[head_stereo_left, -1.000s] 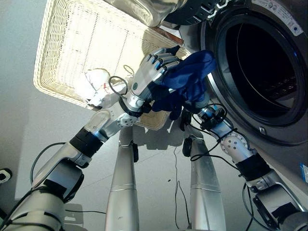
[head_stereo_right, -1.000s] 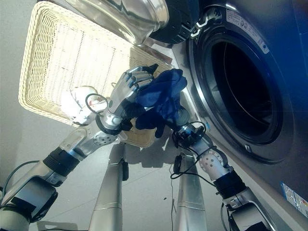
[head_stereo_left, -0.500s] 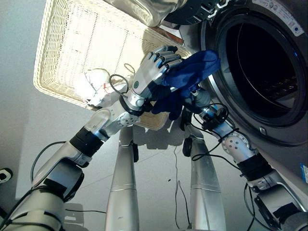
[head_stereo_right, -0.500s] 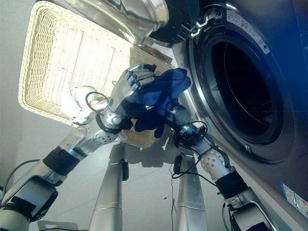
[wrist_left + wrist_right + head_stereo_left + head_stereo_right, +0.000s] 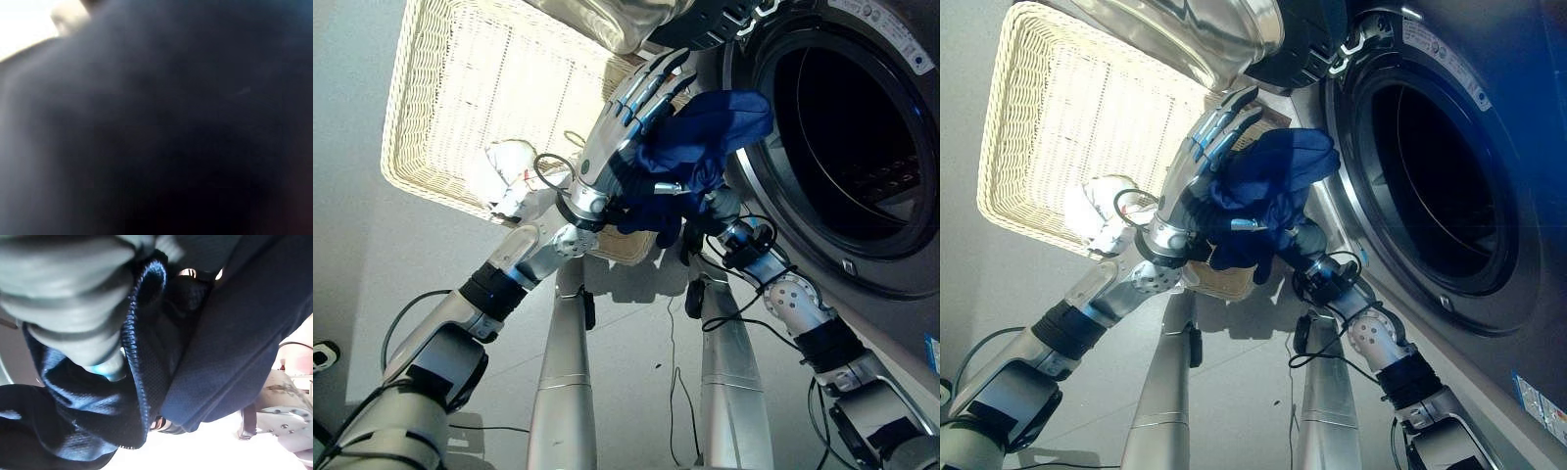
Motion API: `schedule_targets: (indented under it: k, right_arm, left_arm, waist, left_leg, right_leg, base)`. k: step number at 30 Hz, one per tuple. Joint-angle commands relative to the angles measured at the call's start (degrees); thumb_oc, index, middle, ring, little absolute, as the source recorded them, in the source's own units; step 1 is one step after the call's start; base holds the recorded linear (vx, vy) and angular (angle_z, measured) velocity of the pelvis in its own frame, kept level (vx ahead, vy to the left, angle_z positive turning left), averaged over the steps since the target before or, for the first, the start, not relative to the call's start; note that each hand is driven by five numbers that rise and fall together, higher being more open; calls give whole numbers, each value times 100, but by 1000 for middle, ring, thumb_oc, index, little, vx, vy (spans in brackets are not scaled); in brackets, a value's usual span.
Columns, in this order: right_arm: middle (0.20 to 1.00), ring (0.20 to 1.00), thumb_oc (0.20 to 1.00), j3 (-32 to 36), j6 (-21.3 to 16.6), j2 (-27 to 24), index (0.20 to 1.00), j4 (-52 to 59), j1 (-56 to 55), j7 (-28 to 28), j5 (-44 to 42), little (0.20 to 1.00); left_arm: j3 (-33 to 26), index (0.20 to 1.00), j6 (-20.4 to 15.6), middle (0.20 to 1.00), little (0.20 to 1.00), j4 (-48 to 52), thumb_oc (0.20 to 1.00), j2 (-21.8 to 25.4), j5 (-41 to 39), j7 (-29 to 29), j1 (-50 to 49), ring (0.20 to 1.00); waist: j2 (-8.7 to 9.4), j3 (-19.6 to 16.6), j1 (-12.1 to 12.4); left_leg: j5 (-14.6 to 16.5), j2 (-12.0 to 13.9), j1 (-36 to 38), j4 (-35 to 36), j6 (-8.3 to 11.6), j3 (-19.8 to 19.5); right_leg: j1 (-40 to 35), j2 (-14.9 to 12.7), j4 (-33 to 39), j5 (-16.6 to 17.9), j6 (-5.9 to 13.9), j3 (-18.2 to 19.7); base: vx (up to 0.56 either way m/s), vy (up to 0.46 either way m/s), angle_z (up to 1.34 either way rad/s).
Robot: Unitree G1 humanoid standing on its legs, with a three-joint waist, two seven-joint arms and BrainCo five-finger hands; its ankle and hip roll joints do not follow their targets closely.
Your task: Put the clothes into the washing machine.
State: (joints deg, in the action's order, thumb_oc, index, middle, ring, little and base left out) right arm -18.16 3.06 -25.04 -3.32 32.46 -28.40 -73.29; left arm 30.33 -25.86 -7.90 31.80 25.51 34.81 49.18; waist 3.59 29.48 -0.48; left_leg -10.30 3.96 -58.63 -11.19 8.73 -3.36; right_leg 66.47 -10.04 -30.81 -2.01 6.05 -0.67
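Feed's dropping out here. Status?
Left hand open, fingers straight on blue garment. Right hand under it, fingers hidden. Washer opening clear.

A cream wicker basket (image 5: pixel 460 98) sits on the grey floor (image 5: pixel 362 294), a crumpled white cloth (image 5: pixel 509 171) at its rim.

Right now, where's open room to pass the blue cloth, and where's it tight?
Free: the washing machine's dark drum opening, and the basket floor above the white cloth. Crowded: the door rim, where left hand, right hand and blue cloth bunch.
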Motion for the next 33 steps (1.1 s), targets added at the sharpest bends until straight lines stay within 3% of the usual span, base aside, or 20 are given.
schedule_targets:
  k: [1, 9, 21, 23, 30, 33]
  right_arm:
    - [200, 200, 200, -57, -244, 264, 200, 1074, 19, -631, -226, 200]
    - [200, 200, 200, 198, -524, 254, 200, 1105, -32, -530, -240, 200]
    - [200, 200, 200, 593, -1116, 449, 200, 338, 55, 25, -739, 200]
    - [200, 200, 200, 642, -1157, 464, 200, 251, 78, 73, -801, 200]
    - [200, 200, 200, 916, -1224, 400, 200, -175, 238, 303, -1016, 200]
    - [200, 200, 200, 1002, -1188, 392, 200, -508, 354, 508, -1364, 200]
  left_arm:
    - [-253, 1000, 108, 1000, 1000, 233, 1000, -134, -423, -681, -38, 1000]
    - [-281, 1000, 87, 1000, 1000, 448, 1000, -127, -918, -1631, -160, 1000]
    - [-1137, 1000, -1437, 1000, 1000, 4, 1000, -604, -1395, 925, -634, 1000]
    - [-1216, 1000, -1480, 1000, 1000, -25, 1000, -663, -1404, 1034, -669, 1000]
    - [-1558, 1000, -1775, 1000, 1000, -146, 1000, -844, -1128, 2241, -732, 1000]
    - [-1630, 1000, -1622, 1000, 1000, -332, 1000, -888, -1076, 2468, -657, 1000]
  waist:
    - [-212, 31, -155]
    - [-227, 31, -162]
    - [-242, 31, -66]
    - [-252, 31, -52]
    - [-275, 31, -5]
    - [-265, 31, 9]
  left_leg:
    - [299, -469, -237, -578, -330, -96]
    - [299, -477, -244, -594, -354, -77]
    - [315, -478, -216, -634, -337, -136]
    - [319, -480, -219, -634, -333, -145]
    - [328, -485, -221, -647, -320, -172]
    - [339, -471, -214, -668, -298, -173]
  right_leg:
    - [-440, 366, 1266, 1085, 199, -411]
    - [-439, 361, 1261, 1100, 199, -411]
    - [-461, 355, 1183, 1061, 162, -409]
    - [-459, 345, 1177, 1054, 162, -414]
    - [-464, 326, 1143, 1030, 151, -439]
    - [-480, 322, 1112, 1011, 152, -448]
  base:
    - [0, 0, 0]
    - [0, 0, 0]
    - [0, 0, 0]
    - [0, 0, 0]
    - [0, 0, 0]
    - [0, 0, 0]
